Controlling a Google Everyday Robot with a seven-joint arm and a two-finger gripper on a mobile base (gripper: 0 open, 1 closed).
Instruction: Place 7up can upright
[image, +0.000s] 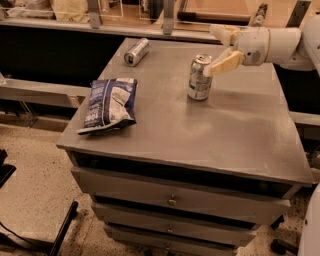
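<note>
The 7up can, pale silver with green markings and a silver top, stands upright on the grey cabinet top, right of the middle. My gripper is just up and to the right of the can's top, with its fingers spread open and nothing between them. The lower finger reaches close to the can's upper right rim. The upper finger is behind and above the can.
A plain silver can lies on its side at the far left of the top. A blue and white chip bag lies near the left front edge. Drawers sit below. A rail and shelf run behind the cabinet.
</note>
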